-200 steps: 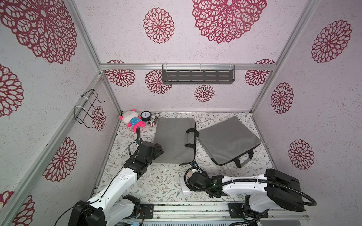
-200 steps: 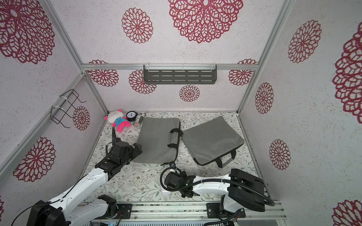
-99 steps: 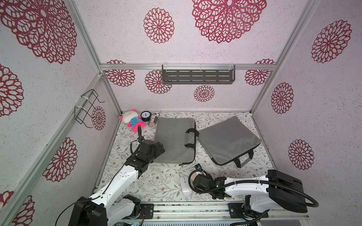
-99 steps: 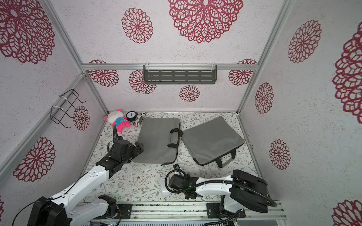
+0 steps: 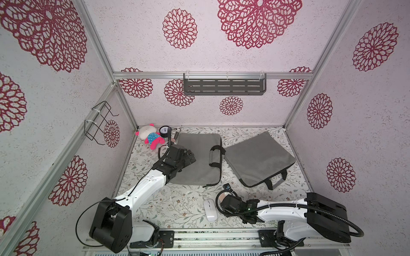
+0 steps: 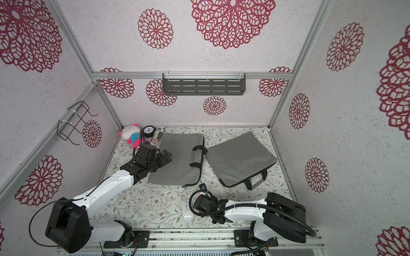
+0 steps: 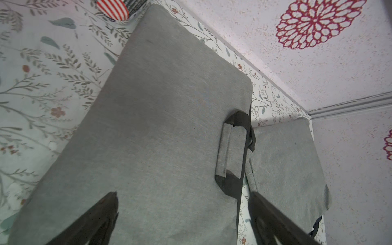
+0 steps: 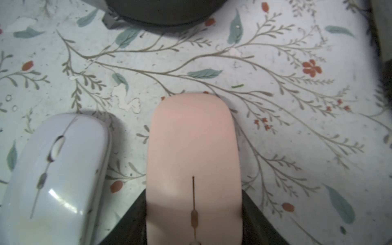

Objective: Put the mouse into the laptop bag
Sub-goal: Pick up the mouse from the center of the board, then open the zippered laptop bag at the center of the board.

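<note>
My right gripper (image 8: 193, 192) straddles the pink mouse (image 8: 193, 144), just beside the white mouse (image 8: 57, 169); whether the jaws pinch it, I cannot tell.

Both top views give me the whole desk (image 5: 177, 206) from high above; my wrist cameras look close at patches of it.

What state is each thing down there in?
Left gripper: jaws wide open over left laptop bag.
Right gripper: jaws flank pink mouse; grip unclear.
Pink mouse: lying on table.
White mouse: lying free beside it.
Left laptop bag: lying flat.
Right laptop bag: lying on table.
</note>
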Action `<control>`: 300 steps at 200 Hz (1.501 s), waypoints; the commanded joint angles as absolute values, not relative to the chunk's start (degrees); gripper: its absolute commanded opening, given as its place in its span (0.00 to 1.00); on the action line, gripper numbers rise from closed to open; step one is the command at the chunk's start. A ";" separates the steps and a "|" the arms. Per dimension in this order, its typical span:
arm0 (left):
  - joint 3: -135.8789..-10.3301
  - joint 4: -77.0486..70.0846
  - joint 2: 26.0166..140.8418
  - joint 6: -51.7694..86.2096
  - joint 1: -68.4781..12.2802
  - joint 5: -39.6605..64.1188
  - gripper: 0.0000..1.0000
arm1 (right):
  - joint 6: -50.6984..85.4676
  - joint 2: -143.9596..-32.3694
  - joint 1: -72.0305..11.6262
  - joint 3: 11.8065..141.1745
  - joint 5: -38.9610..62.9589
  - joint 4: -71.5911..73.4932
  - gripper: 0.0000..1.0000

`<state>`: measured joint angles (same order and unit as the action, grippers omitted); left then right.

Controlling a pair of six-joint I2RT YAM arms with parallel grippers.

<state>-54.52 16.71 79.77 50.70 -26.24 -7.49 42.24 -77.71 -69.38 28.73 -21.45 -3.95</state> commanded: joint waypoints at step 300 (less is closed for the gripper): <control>-80.22 18.99 115.49 47.90 -39.10 -17.17 0.90 | 43.24 -66.49 -58.21 21.53 -19.96 4.04 0.41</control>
